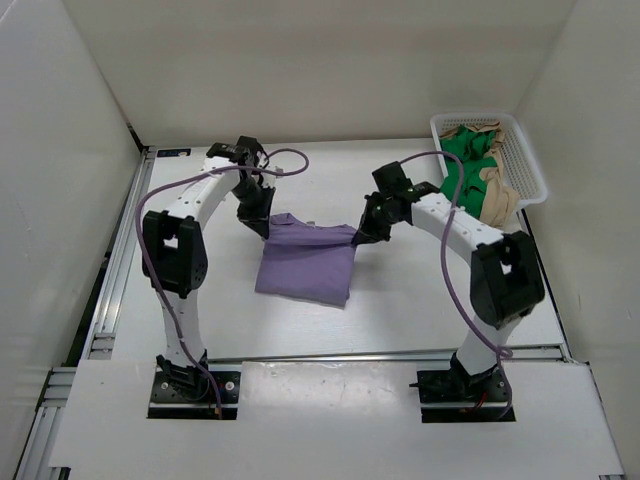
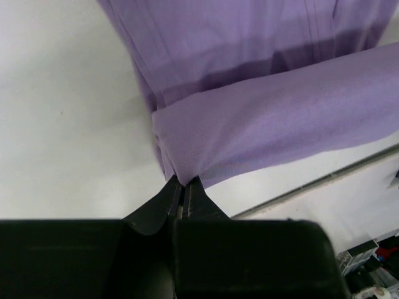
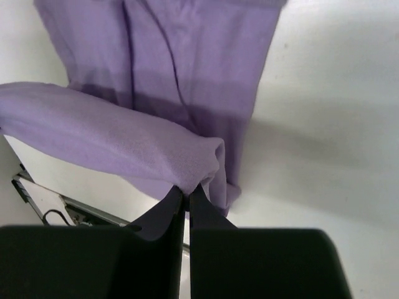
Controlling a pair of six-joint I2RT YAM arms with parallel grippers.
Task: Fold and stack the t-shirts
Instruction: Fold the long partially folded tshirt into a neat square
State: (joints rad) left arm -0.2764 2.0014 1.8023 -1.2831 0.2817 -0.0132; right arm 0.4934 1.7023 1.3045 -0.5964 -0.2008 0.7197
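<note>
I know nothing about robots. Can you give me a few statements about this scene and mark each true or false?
1. The left gripper and the right gripper are both shut on the purple shirt. True.
2. The green shirt lies spread on the table. False: it is bunched in the white basket.
3. The tan shirt shares the basket with the green one. True.
4. The purple shirt hangs wholly in the air. False: most of it lies on the table.

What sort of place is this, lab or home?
Likely a lab robot cell: white panels box in the table, aluminium rails edge it, left arm and right arm are bolted to it.
</note>
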